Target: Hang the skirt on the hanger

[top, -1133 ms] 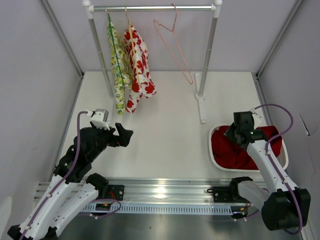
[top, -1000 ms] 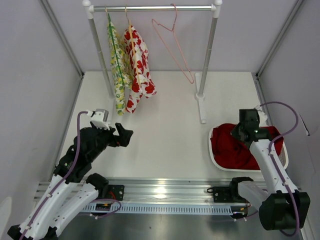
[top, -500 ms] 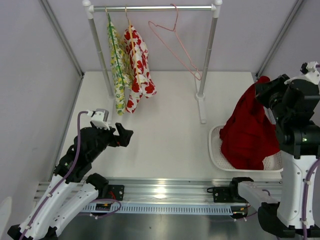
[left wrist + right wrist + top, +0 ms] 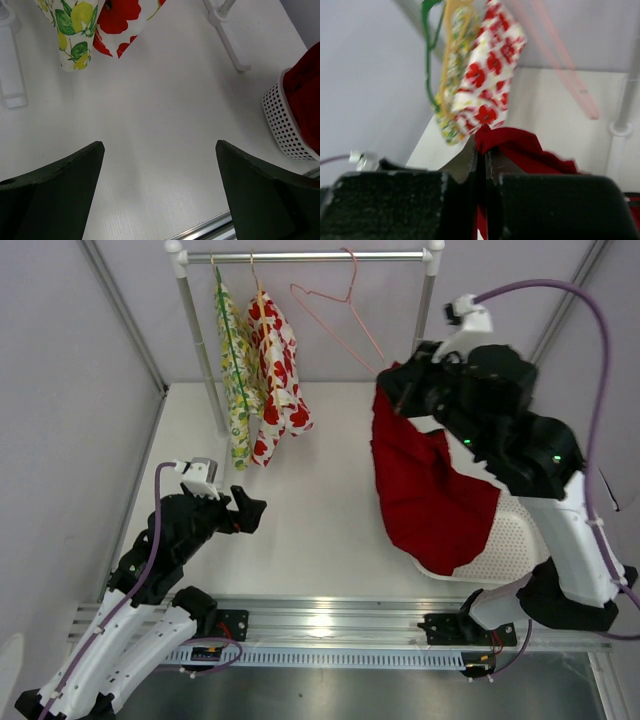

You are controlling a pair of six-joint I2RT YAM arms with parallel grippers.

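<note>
My right gripper (image 4: 392,388) is shut on the top edge of the deep red skirt (image 4: 425,488), which hangs from it above the table, just below and right of the pale pink hanger (image 4: 340,315) on the rail. In the right wrist view the jaws (image 4: 481,150) pinch the red fabric (image 4: 520,147), and the pink hanger (image 4: 560,65) shows blurred above. My left gripper (image 4: 245,510) is open and empty at the left, over bare table (image 4: 160,150).
A green hanger with a yellow-green floral garment (image 4: 235,370) and an orange hanger with a white red-print garment (image 4: 278,370) hang at the rail's left. The rack's right post (image 4: 412,360) stands beside the skirt. A white perforated basket (image 4: 510,540) sits at the right.
My right arm lifted the skirt out of the basket and carried it up and left, toward the pink hanger. The hanger swung slightly. The left arm has not moved.
</note>
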